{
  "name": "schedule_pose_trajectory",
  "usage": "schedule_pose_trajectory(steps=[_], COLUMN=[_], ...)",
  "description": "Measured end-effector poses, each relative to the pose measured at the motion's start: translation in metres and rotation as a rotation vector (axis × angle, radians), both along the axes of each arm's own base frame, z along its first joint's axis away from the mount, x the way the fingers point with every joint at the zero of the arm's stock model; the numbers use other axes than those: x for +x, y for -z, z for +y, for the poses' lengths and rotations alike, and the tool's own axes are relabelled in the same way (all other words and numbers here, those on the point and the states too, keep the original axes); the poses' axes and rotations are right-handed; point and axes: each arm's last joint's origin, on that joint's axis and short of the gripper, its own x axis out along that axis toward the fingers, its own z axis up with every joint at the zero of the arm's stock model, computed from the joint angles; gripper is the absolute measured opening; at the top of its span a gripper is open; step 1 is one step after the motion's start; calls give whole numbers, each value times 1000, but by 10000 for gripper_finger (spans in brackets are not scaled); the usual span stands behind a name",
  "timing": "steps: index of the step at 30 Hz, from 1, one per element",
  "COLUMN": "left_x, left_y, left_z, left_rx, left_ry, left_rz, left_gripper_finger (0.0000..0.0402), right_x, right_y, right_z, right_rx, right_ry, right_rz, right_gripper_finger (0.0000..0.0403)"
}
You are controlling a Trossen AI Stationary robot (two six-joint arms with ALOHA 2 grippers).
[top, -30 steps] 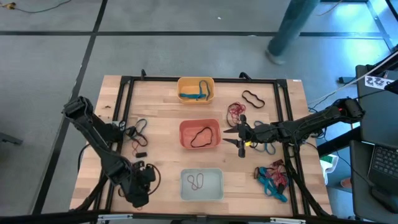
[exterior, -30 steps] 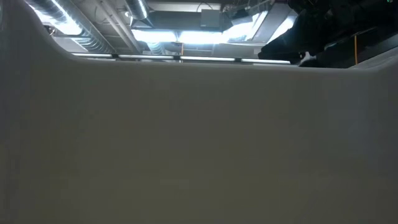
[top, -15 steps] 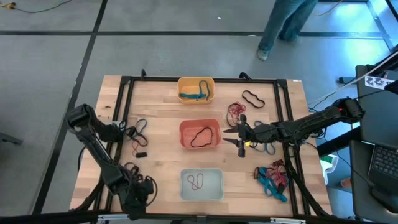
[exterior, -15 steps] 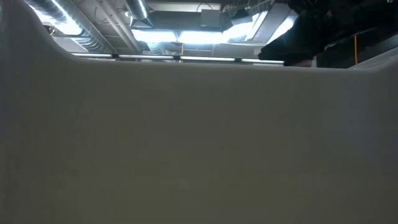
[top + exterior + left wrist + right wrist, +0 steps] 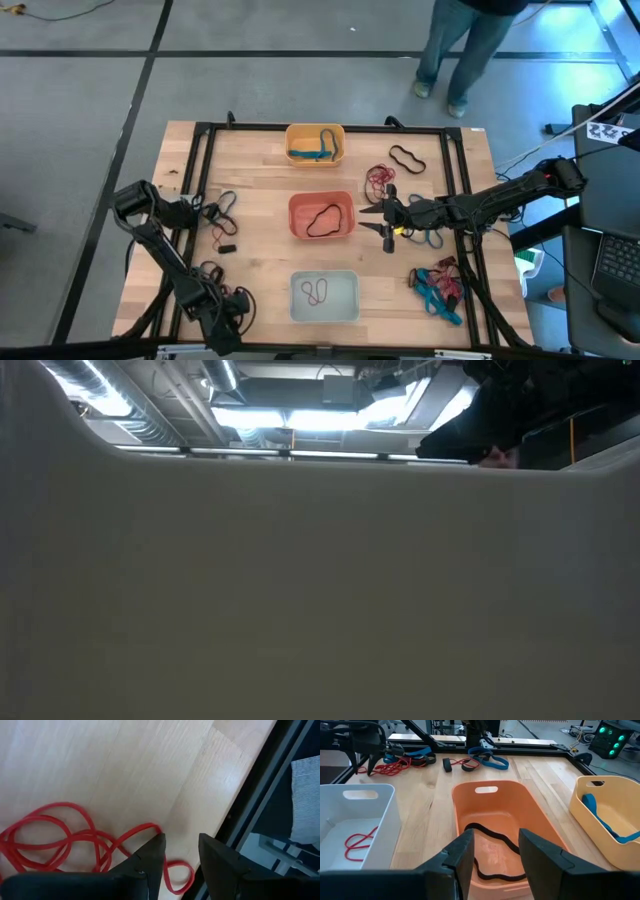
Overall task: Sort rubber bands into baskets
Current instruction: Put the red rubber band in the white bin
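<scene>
The left wrist view shows the left gripper (image 5: 180, 851), fingers slightly parted and empty, poised over a tangle of thin red rubber loops (image 5: 60, 840) beside the black frame rail (image 5: 260, 785). Overhead, a pale blank surface (image 5: 320, 590) blocks the low view. The right gripper (image 5: 492, 845), fingers apart and empty, faces the red-orange plastic tub (image 5: 505, 820), which holds a wavy black band (image 5: 492, 842). Flanking it are the whitish tub (image 5: 355, 820) with a red loop (image 5: 360, 842) and the yellow tub (image 5: 607, 815) with a teal band (image 5: 602, 817).
</scene>
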Motion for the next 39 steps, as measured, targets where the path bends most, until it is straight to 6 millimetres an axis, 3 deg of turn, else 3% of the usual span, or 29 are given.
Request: schedule_pose_trajectory(steps=[18,21,29,39], left_x=[-5,-5,-5,-1], left_y=[2,2,3,-2], left_z=[7,7,8,3], left_rx=[59,67,108,111], left_ry=[26,54,174,261], left_rz=[67,58,10,-31], left_gripper_finger=[118,100,7,4], right_x=[0,0,0,0], right_y=[0,0,0,0], right_z=[0,0,0,0], right_rx=[0,0,-1,-1], right_ry=[1,0,0,1], right_rz=[-1,-1,1,4], right_gripper_finger=[156,156,156,156])
